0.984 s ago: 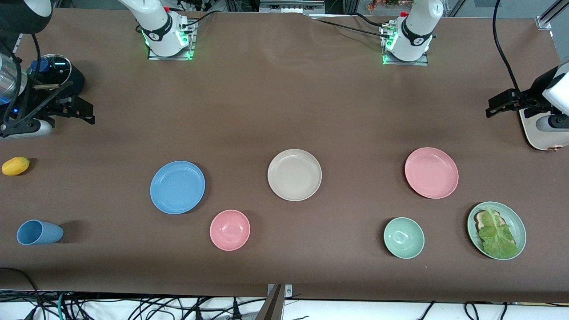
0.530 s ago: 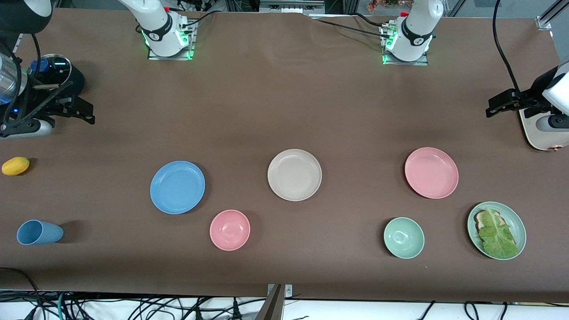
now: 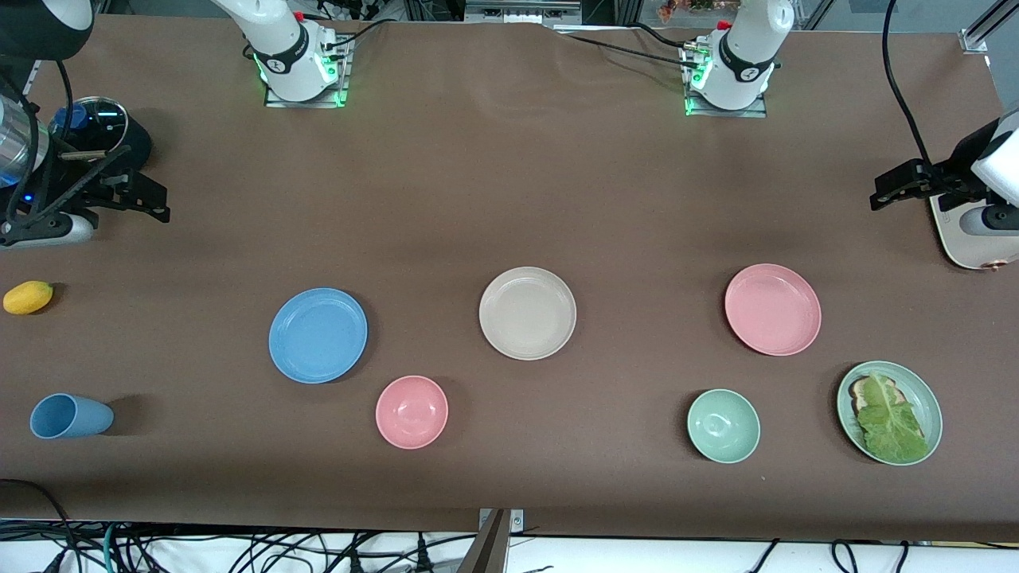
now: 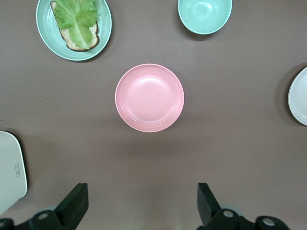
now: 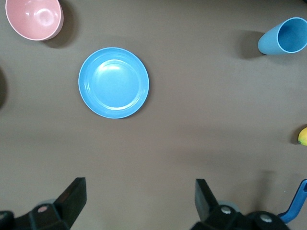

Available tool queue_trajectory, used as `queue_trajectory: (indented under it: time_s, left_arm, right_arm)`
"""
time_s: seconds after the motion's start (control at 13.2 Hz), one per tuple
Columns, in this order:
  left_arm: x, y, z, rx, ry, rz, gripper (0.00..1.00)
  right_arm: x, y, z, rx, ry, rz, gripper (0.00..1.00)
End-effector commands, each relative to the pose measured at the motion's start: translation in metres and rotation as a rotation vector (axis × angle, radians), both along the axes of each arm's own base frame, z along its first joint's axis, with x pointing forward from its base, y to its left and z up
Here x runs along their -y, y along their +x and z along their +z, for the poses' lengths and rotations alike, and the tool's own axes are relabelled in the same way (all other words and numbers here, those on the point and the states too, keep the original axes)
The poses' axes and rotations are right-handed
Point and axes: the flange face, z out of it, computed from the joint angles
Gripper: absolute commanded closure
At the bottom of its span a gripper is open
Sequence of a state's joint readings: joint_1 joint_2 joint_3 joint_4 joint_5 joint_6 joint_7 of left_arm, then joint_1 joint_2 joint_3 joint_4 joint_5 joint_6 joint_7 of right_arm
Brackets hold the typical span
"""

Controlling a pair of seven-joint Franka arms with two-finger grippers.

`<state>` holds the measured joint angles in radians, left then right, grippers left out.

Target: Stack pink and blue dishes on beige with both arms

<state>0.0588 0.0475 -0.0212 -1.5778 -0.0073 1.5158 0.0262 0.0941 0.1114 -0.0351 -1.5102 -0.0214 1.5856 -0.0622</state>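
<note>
Three plates of equal size lie apart in a row on the brown table. The beige plate (image 3: 527, 313) is in the middle. The blue plate (image 3: 318, 335) lies toward the right arm's end and also shows in the right wrist view (image 5: 113, 82). The pink plate (image 3: 772, 309) lies toward the left arm's end and also shows in the left wrist view (image 4: 149, 97). My right gripper (image 3: 142, 199) (image 5: 139, 199) hangs open and empty over the table's end. My left gripper (image 3: 896, 187) (image 4: 142, 203) hangs open and empty next to the toaster. Neither touches a plate.
Nearer the camera lie a pink bowl (image 3: 411, 411), a green bowl (image 3: 723, 426), a green plate with toast and lettuce (image 3: 889, 412) and a tipped blue cup (image 3: 70, 416). A yellow fruit (image 3: 28, 297) and a black appliance (image 3: 99, 131) sit at the right arm's end, a cream toaster (image 3: 967, 239) at the left arm's.
</note>
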Motion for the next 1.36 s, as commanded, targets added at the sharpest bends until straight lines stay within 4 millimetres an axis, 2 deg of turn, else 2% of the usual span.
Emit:
queue_trajectory:
  time_s: [0.0,0.23,0.38,0.53,0.61,0.68,0.76,0.83,1.06,1.21,1.29]
  left_arm:
    - [-0.003,0.004,0.005,0.009,0.022,-0.019,0.00]
    - [-0.002,0.005,0.003,0.004,0.024,-0.020,0.00]
    - [-0.007,0.012,-0.015,-0.031,0.020,-0.010,0.00]
    - [-0.019,0.027,-0.041,-0.067,0.008,0.012,0.00]
    - [-0.036,0.035,-0.059,-0.093,-0.001,0.038,0.00]
    - [-0.052,0.044,-0.092,-0.147,-0.009,0.064,0.00]
    - [-0.065,0.048,-0.116,-0.184,-0.015,0.088,0.00]
    - [-0.062,0.051,-0.119,-0.178,-0.013,0.089,0.00]
    - [-0.066,0.072,-0.190,-0.278,-0.014,0.083,0.00]
    - [-0.077,0.086,-0.229,-0.280,-0.013,0.095,0.00]
    - [-0.094,0.090,-0.244,-0.225,0.001,0.106,0.00]
  right_arm:
    - [0.000,0.001,0.007,0.006,0.009,0.010,0.00]
    - [0.000,0.001,0.007,0.006,0.007,0.010,0.00]
    - [0.000,0.001,0.007,0.006,0.007,0.010,0.00]
    - [0.000,0.001,0.007,0.006,0.007,0.010,0.00]
    - [0.000,0.001,0.007,0.006,0.008,0.009,0.00]
    - [0.000,0.001,0.007,0.006,0.008,0.009,0.00]
    - [0.000,0.001,0.007,0.006,0.007,0.010,0.00]
    - [0.001,0.001,0.007,0.008,0.007,0.009,0.00]
    - [0.000,0.001,0.007,0.008,0.007,0.010,0.00]
    - [0.001,0.002,0.006,0.011,0.004,0.009,0.00]
    - [0.001,0.002,0.006,0.011,0.004,0.007,0.00]
